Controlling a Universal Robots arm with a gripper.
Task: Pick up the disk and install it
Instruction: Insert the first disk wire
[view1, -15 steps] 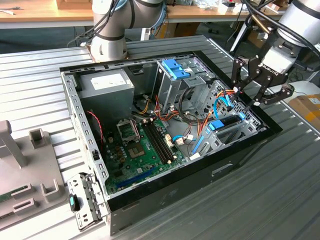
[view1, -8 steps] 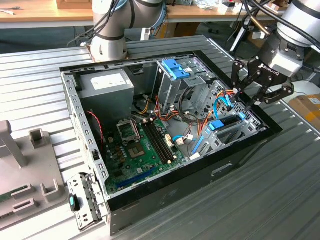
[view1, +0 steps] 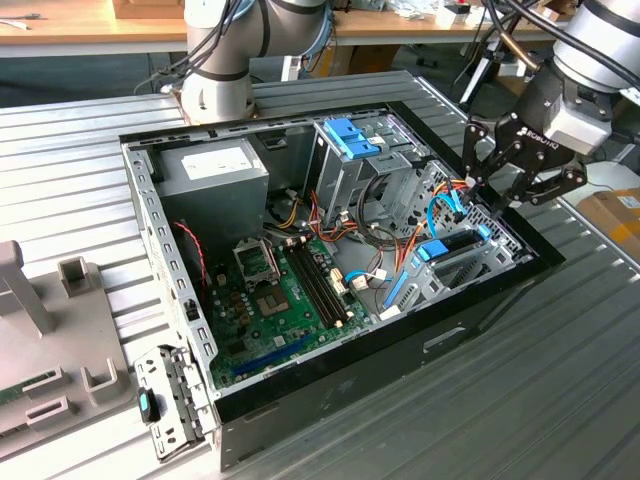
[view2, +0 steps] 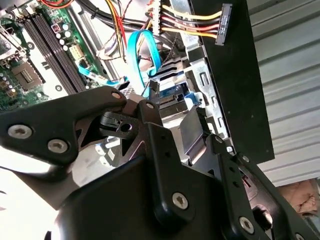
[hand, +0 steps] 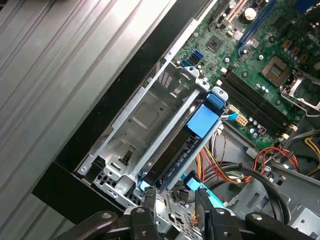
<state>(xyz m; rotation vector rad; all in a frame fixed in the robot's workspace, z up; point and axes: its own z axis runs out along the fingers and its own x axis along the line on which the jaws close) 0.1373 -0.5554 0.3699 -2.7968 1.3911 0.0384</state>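
Disk (hand: 176, 150) lies slotted in the metal bay (hand: 142, 115) at the case (view1: 400, 352) wall, apparently seated. Tool (view1: 495, 200) hangs just over its end, released, apparently to clear it.

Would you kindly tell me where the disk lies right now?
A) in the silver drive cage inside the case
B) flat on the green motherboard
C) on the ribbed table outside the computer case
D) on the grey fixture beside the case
A: in the first wrist view the disk, framed by its blue rails, sits in a slot of the silver drive cage, beside the motherboard rather than on it.
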